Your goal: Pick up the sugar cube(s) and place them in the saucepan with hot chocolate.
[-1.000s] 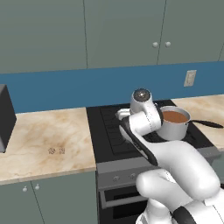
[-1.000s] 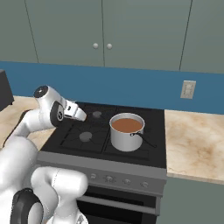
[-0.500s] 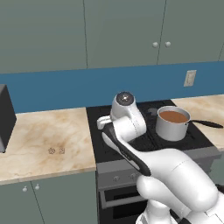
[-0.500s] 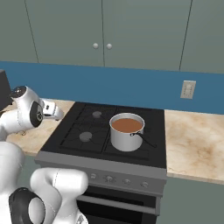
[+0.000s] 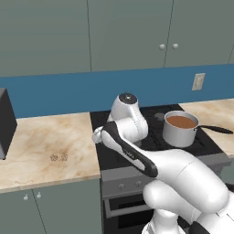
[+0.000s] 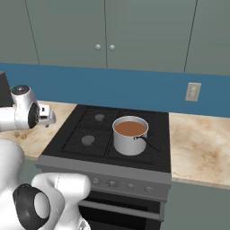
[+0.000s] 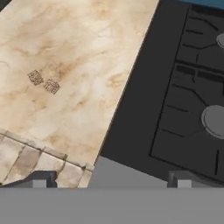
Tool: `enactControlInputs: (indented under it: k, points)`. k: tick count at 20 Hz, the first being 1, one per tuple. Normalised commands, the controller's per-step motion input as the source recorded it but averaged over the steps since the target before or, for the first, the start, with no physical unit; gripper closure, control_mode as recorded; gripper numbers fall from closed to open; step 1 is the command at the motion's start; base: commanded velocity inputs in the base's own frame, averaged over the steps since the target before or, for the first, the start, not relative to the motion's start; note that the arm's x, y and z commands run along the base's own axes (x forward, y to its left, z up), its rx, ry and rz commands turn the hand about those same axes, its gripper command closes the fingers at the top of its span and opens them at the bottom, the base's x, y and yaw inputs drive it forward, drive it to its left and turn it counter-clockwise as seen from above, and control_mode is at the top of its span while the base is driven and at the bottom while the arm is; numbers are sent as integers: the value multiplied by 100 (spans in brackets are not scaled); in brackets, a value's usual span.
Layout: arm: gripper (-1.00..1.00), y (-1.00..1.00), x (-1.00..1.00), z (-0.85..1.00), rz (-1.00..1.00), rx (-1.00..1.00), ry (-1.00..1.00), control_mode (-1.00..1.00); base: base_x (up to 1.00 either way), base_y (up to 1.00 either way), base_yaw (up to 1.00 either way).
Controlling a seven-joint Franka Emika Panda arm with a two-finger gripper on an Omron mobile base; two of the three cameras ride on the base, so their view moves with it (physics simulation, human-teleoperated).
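Over the seam where the marble counter [image 7: 70,65] meets the black stove [image 7: 183,87], the gripper [image 7: 109,180] hangs with jaws spread fully wide, nothing between them. Two sugar cubes [image 7: 43,82] sit on the counter, just beside each other, well in from the front edge and off to the gripper's left side of the hand view — bare counter all around them. In the left base view they show as small specks [image 5: 59,157] near the counter's front. The saucepan [image 6: 130,134] stands on the stove's right front burner, brown liquid inside, black handle pointing right — well apart from the cubes.
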Motion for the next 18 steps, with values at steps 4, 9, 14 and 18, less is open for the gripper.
enactControlInputs:
  k: [4,9,14,18]
  points:
    - [-100,58,0,0,18,4,36,-100,0,0,0]
    - [-100,23,1,-1,0,0,9,-100,0,0,0]
    - [-100,38,0,-6,1,-1,3,-100,0,0,0]
    - [-100,36,0,-11,0,-6,0,-100,0,0,0]
